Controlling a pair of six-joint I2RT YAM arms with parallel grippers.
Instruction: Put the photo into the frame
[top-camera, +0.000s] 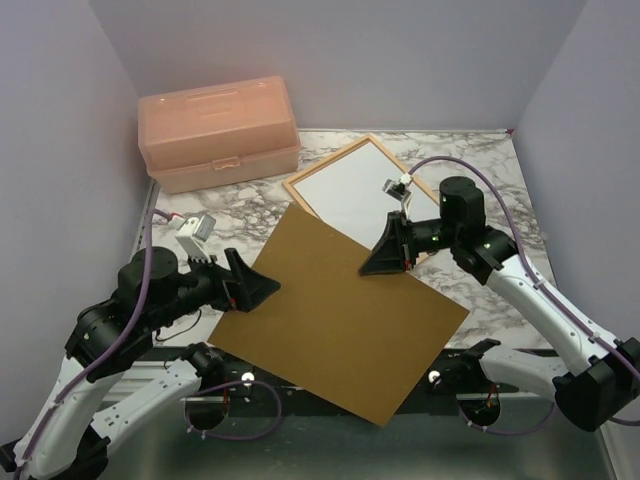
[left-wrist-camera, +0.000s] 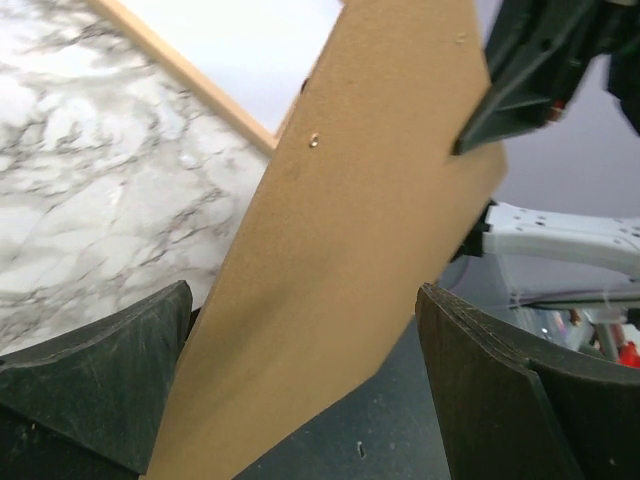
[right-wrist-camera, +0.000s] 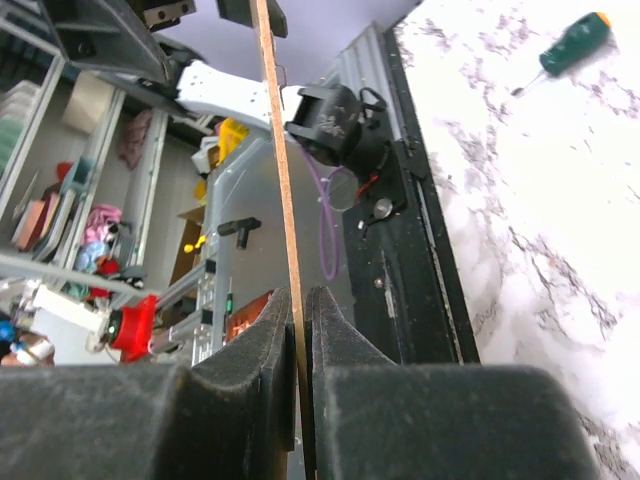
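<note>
The frame (top-camera: 325, 160) of light wood lies at the back of the marble table, also seen in the left wrist view (left-wrist-camera: 190, 75). A white sheet (top-camera: 350, 190) fills it, plain like the photo's back; no printed side shows. A stiff brown backing board (top-camera: 340, 320) is held tilted above the table's near edge. My right gripper (top-camera: 382, 262) is shut on its far edge, the pads pinching the thin board (right-wrist-camera: 275, 150) between them (right-wrist-camera: 302, 300). My left gripper (top-camera: 258, 284) stands open at the board's left edge, its fingers wide on either side of the board (left-wrist-camera: 350, 250).
A peach plastic toolbox (top-camera: 218, 130) stands at the back left, next to the frame. A green-handled screwdriver (right-wrist-camera: 570, 55) lies on the marble table (top-camera: 480, 170). The board overhangs the table's near edge above the arm bases.
</note>
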